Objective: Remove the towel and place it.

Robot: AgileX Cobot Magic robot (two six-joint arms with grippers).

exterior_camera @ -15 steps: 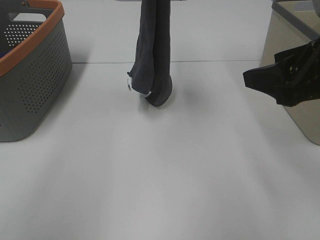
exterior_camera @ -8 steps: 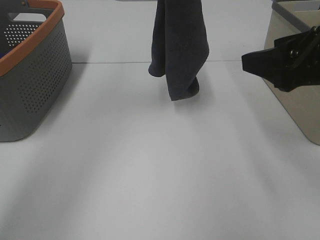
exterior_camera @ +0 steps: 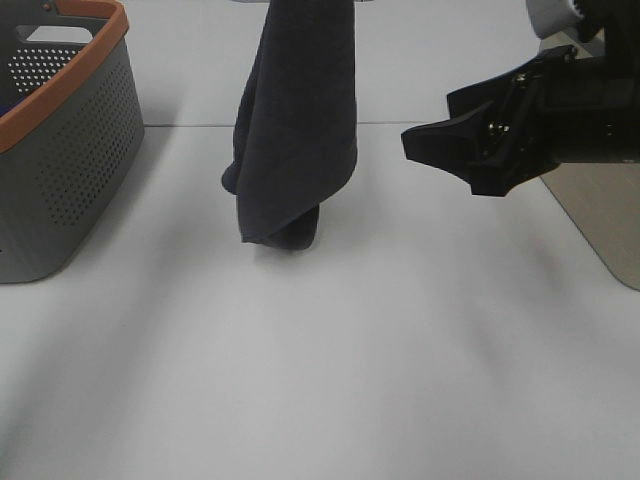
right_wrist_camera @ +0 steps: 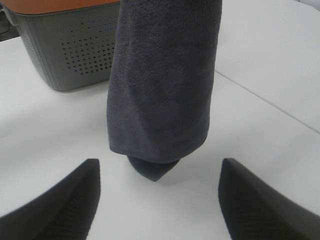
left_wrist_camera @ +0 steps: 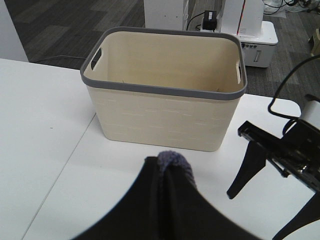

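Observation:
The dark charcoal-grey towel [exterior_camera: 295, 130] hangs folded from above the top edge of the exterior view, and its lower end reaches the white table [exterior_camera: 320, 380]. In the left wrist view my left gripper [left_wrist_camera: 170, 172] is shut on the towel's upper fold [left_wrist_camera: 172, 159]. My right gripper [exterior_camera: 430, 122] is open and empty. It sits to the right of the towel at mid-height and points at it. In the right wrist view the towel [right_wrist_camera: 162, 85] hangs straight ahead between the open fingers [right_wrist_camera: 55, 200], still apart from them.
A grey perforated basket [exterior_camera: 60, 170] with an orange rim stands at the far left. A beige basket [left_wrist_camera: 165, 90] with a grey rim stands at the right, behind the right arm; its corner also shows in the exterior view [exterior_camera: 600, 215].
The towel has swung left and dropped lower, so its end now reaches the table. My right gripper has moved left from the beige basket toward the towel.

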